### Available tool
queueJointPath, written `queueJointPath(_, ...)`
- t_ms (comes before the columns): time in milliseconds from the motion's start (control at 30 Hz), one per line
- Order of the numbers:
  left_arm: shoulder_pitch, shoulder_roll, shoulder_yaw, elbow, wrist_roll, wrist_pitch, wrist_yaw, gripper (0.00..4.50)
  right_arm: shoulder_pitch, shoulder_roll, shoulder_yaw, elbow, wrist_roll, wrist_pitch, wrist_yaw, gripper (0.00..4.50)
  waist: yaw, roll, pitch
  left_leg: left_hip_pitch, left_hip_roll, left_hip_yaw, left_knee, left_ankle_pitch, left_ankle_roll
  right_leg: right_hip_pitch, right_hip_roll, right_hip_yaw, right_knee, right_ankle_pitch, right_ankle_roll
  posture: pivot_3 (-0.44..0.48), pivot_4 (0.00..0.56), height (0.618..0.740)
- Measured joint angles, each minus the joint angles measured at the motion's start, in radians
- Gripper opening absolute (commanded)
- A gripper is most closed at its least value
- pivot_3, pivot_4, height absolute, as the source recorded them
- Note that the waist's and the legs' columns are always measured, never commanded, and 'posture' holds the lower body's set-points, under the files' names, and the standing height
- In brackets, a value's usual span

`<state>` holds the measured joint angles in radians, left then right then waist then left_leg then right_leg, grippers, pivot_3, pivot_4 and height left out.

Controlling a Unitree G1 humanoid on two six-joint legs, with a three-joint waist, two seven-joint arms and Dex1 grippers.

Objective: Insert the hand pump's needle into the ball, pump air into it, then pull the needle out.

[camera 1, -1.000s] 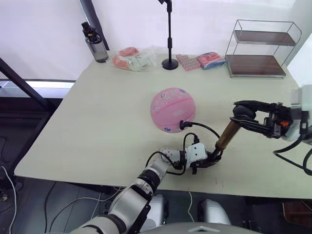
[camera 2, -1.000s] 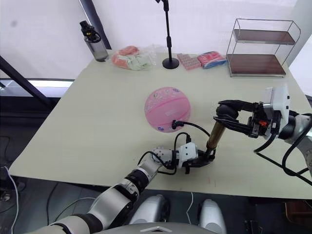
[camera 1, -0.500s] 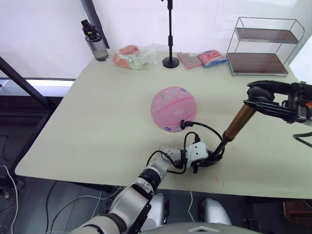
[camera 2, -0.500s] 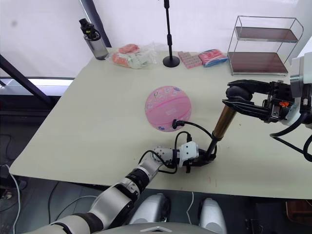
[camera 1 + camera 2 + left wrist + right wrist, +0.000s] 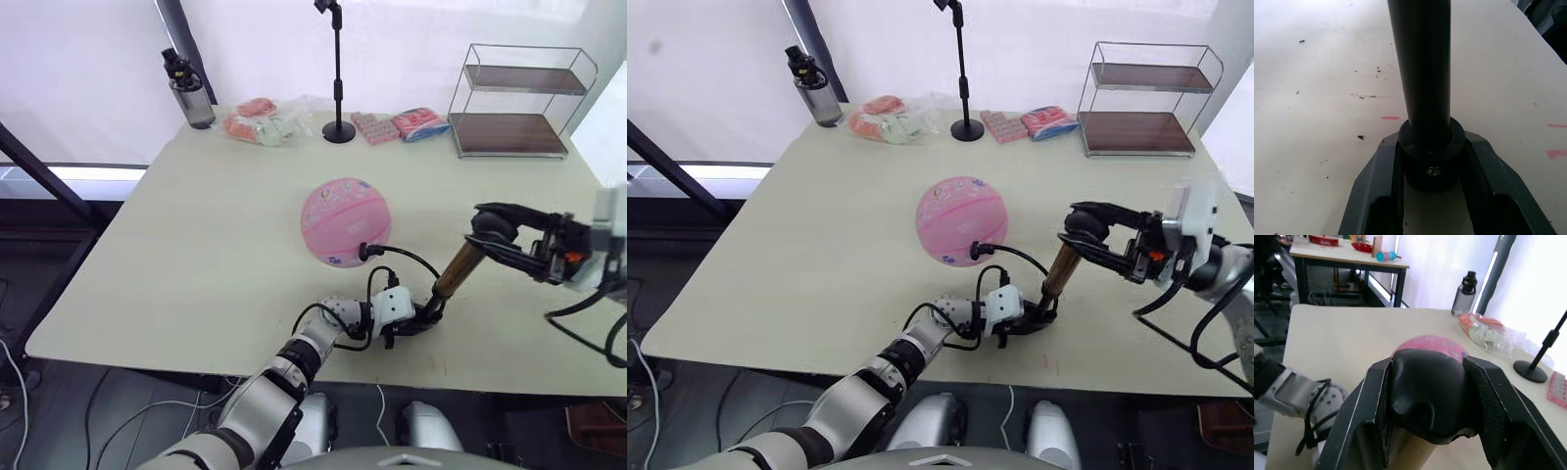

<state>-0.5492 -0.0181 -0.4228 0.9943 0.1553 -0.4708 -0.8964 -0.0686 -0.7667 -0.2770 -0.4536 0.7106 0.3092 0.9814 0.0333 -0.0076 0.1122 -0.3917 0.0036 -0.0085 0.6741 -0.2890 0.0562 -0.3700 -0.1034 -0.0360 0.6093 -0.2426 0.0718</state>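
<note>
Since half a second earlier, my right gripper (image 5: 1085, 235) had pushed the black T-handle back down, so the bronze-gold metal hand pump (image 5: 1058, 270) with black end caps looked short again, about as it did a full second before. I saw that gripper's jaws clenched around the handle top, gripping it on both sides in the right wrist view. My left gripper (image 5: 1431, 161) lay low on the pale surface (image 5: 216, 245), its jaws clamped on the pump's black bottom cap, pinning that end near the surface's front edge while the barrel leaned up and toward my right.

From the pump's base the thin black flexible hose (image 5: 407, 257) looped up and over to the pink rubber ball (image 5: 346, 221), which sat on the surface near the middle, just behind my left gripper. The hose's small black fitting (image 5: 364, 252) sat against the ball's lower near side; I could not make out the silvery needle itself.

Along the far edge stood a dark water bottle (image 5: 192, 95), a black microphone stand (image 5: 339, 69) and a two-tier wire rack (image 5: 519, 96).
</note>
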Motion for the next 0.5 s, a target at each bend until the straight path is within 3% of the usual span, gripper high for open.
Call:
queueJointPath(300, 0.001, 0.001, 0.000, 0.003, 0.000, 0.001, 0.005, 1.12, 0.079, 0.115, 0.175, 0.148, -0.207, -0.218, -0.007, 1.71, -0.004, 0.002, -0.002, 0.001, 0.000, 0.000, 0.000, 0.000, 0.000, 0.001, 0.001, 0.000, 0.000, 0.000, 0.000, 0.000, 0.150, 0.736)
queueJointPath(500, 0.000, 0.007, 0.003, 0.014, 0.000, 0.003, 0.009, 1.12, 0.091, 0.147, 0.245, 0.198, -0.281, -0.334, -0.017, 1.71, -0.016, -0.001, -0.004, 0.011, 0.000, -0.001, -0.002, 0.000, 0.000, 0.010, 0.001, 0.000, 0.000, -0.001, 0.000, 0.000, 0.150, 0.736)
